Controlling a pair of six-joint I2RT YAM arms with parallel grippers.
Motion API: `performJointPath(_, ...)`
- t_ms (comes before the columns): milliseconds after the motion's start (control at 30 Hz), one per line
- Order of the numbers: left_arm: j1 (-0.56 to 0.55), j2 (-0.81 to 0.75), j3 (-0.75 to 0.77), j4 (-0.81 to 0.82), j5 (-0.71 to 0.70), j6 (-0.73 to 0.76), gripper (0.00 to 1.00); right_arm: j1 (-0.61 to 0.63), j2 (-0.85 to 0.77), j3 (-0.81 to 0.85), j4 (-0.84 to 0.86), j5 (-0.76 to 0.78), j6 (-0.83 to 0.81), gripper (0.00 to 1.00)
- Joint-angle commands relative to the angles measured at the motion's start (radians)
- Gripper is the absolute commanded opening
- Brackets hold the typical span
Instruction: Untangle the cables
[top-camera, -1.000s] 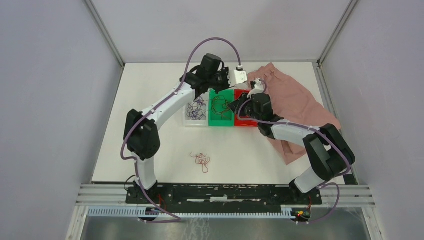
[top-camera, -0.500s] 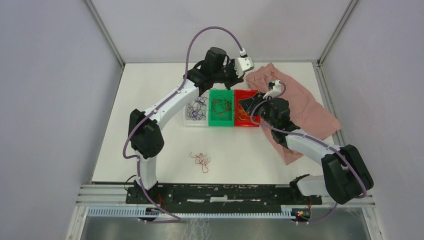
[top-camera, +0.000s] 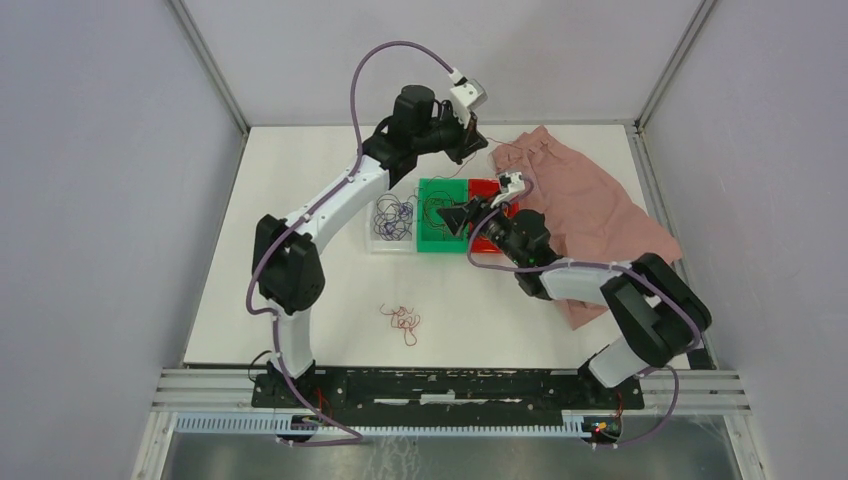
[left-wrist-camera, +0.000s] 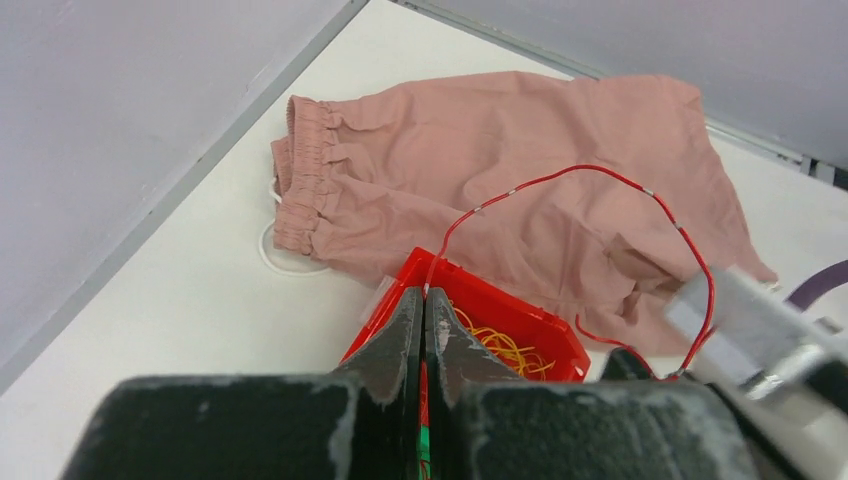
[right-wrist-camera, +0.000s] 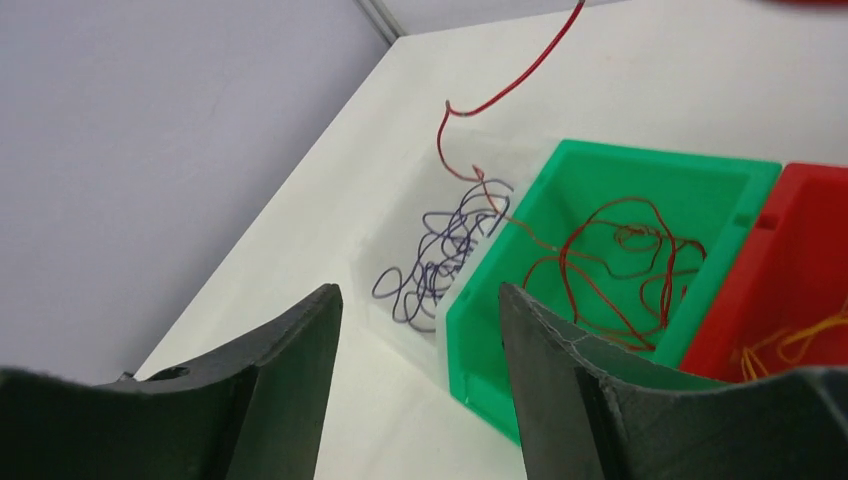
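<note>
I have the left gripper (left-wrist-camera: 424, 300) pinched on one red cable (left-wrist-camera: 580, 172), looping above the red bin (left-wrist-camera: 500, 305). The right gripper (right-wrist-camera: 420, 300) has its jaws apart over the green bin (right-wrist-camera: 650, 160). Three bins in all; purple cables (right-wrist-camera: 440, 255) lie in the clear bin (top-camera: 392, 249)

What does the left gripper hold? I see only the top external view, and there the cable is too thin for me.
Observer: In the left wrist view, the left gripper is shut on a red cable, which arcs in the air with the pink cloth behind it.
Operator: And the right gripper, does it hold something?
Observer: No. In the right wrist view, the right gripper is open, with nothing in it.
Operator: Where does the red cable go down?
Observer: It hangs down past the purple cables, into the green bin. Whether they are entangled, I cannot tell.
</note>
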Motion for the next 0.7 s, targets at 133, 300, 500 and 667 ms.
performJointPath(133, 0.002, -0.080, 0.032, 0.070, 0.040, -0.100, 0.03, 0.027, 0.234, 0.204, 0.281, 0.075, -0.053, 0.68)
performJointPath(300, 0.006, -0.093, 0.056, 0.022, 0.034, -0.084, 0.03, 0.052, 0.305, 0.284, 0.287, 0.159, -0.069, 0.68)
performJointPath(500, 0.010, -0.154, 0.034, 0.013, 0.041, -0.111, 0.03, 0.076, 0.332, 0.358, 0.194, 0.287, -0.143, 0.56)
performJointPath(667, 0.031, -0.205, 0.028, -0.006, 0.035, -0.104, 0.03, 0.077, 0.321, 0.318, 0.160, 0.350, -0.170, 0.39)
